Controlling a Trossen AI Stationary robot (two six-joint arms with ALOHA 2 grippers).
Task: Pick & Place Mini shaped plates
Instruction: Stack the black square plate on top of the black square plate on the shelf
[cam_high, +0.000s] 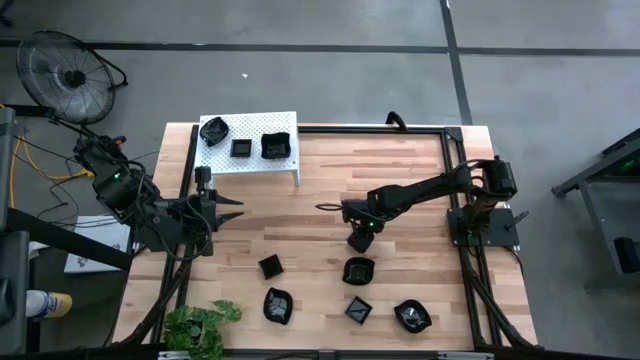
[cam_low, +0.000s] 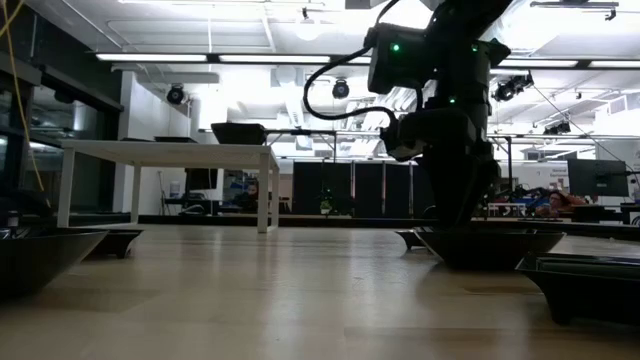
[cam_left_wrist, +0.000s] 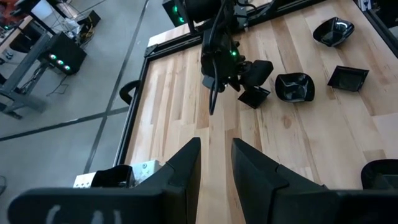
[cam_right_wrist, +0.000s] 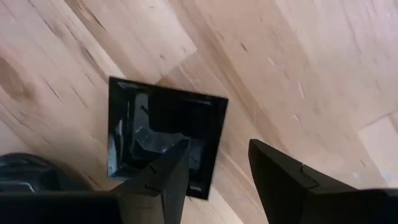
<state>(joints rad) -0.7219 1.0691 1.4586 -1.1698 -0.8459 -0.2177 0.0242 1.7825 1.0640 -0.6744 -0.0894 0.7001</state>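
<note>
A square black mini plate (cam_right_wrist: 155, 118) lies on the wooden table near its middle, and shows too in the left wrist view (cam_left_wrist: 254, 98). My right gripper (cam_right_wrist: 217, 146) points down over it, open. One finger (cam_right_wrist: 165, 174) stands over the plate's inside, the other (cam_right_wrist: 280, 180) outside its rim, with bare wood showing between that finger and the rim. Whether the inner finger touches the plate I cannot tell. My left gripper (cam_left_wrist: 216, 142) waits at the table's left edge (cam_high: 232, 210), raised and open, with nothing between its fingers.
A white perforated shelf (cam_high: 252, 165) at the far left carries three black plates (cam_high: 241, 147). Several more plates lie toward the near edge (cam_high: 358, 270) (cam_high: 278, 305) (cam_high: 412, 317). A green plant (cam_high: 200, 325) stands at the near left corner. Bare wood lies between the shelf and my right gripper.
</note>
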